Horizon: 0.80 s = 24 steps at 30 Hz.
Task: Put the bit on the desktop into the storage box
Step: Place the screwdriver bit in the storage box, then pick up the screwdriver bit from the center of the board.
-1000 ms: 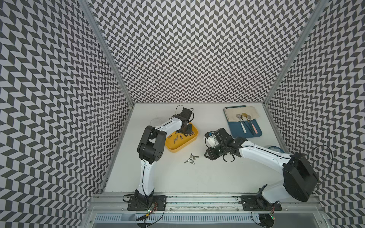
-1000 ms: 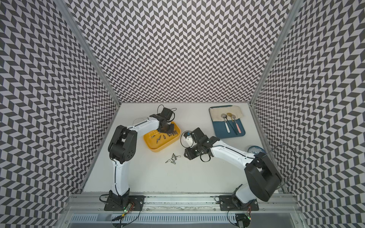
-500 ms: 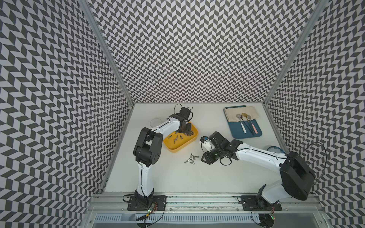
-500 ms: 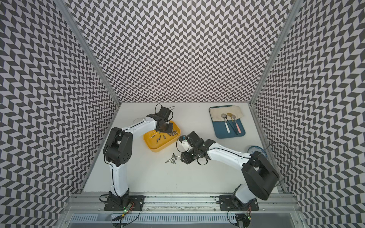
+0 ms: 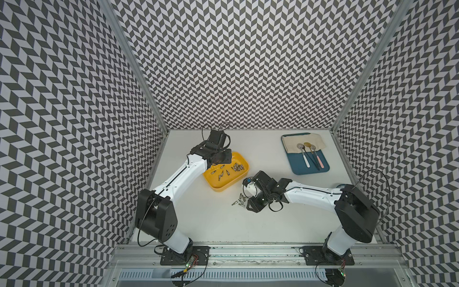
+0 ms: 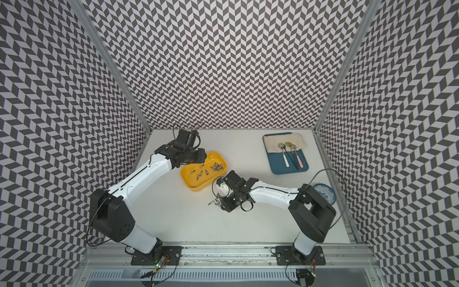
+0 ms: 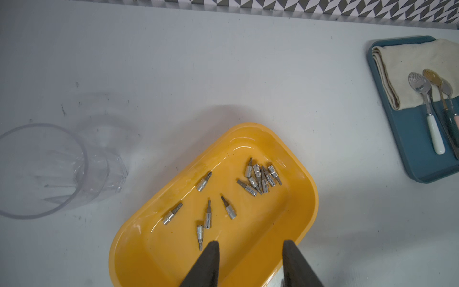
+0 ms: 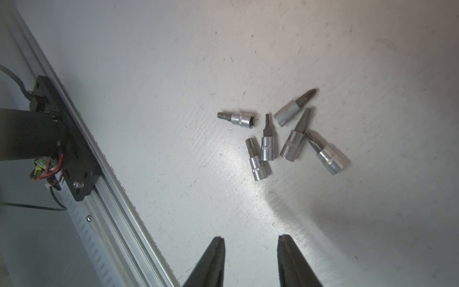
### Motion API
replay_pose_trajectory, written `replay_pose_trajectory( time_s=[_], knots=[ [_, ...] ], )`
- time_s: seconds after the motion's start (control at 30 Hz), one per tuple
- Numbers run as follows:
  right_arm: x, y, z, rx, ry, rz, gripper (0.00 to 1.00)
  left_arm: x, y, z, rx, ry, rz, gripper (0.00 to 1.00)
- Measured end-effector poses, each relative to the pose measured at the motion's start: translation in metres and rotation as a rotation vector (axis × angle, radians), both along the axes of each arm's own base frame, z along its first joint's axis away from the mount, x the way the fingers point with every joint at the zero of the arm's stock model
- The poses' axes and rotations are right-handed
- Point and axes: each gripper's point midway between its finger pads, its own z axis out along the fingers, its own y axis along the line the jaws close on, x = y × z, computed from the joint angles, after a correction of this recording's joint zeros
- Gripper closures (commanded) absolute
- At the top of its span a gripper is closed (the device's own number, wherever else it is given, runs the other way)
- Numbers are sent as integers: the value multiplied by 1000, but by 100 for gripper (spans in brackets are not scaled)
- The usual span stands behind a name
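Steel bits [image 8: 267, 149], six of them, lie loose on the desktop [image 8: 149, 74] just ahead of the right gripper [image 8: 250, 238], whose fingers stand spread and empty, probably lined up to pick one. Under and ahead of the left gripper [image 7: 250, 242], likewise spread and holding nothing, boxed bits [image 7: 259, 177] rest inside the yellow storage box [image 7: 285, 218], so it seems a drop point. Matte white, scuffed surface; an aluminium rail [image 8: 119, 198] runs off to one side of the right fingers; chevron-patterned walls [image 5: 236, 62] enclose it.

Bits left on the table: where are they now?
In a top view the six bits cluster on the table, just right of the near end of the yellow box, beside the open right gripper.
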Motion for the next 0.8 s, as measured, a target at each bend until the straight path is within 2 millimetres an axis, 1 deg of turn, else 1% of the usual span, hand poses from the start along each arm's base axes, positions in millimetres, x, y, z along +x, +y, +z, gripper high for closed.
replay_pose_trajectory(
  time_s=[0.03,0.07,0.1,0.13,0.23,0.3,0.37,0.5,0.6,0.7,0.8],
  knots=[
    [1,2,1,6,-5,0,60,-6,3,-1,0,8,1,53],
    [3,3,1,12,-10,-1,53,-11,6,-3,0,18,5,53],
    [9,0,0,-9,-42,-13,51,-15,7,-5,1,26,5,53],
    [24,-8,-3,-67,-138,-37,51,-20,9,-7,2,35,7,53],
    [57,-27,-3,-188,-325,-87,51,-30,12,-12,0,59,12,53],
    [71,-36,-1,-241,-409,-109,51,-33,14,-13,-2,65,13,52],
    [81,-41,3,-272,-467,-120,51,-36,15,-12,-3,67,13,53],
    [91,-42,8,-288,-528,-121,51,-40,16,-5,-13,57,17,51],
    [93,-40,10,-282,-540,-117,51,-43,21,-2,-20,50,26,51],
    [91,-36,10,-264,-533,-99,51,-45,30,-3,-24,60,48,51],
    [88,-30,10,-236,-525,-68,51,-50,37,-11,-26,82,62,51]
  ],
)
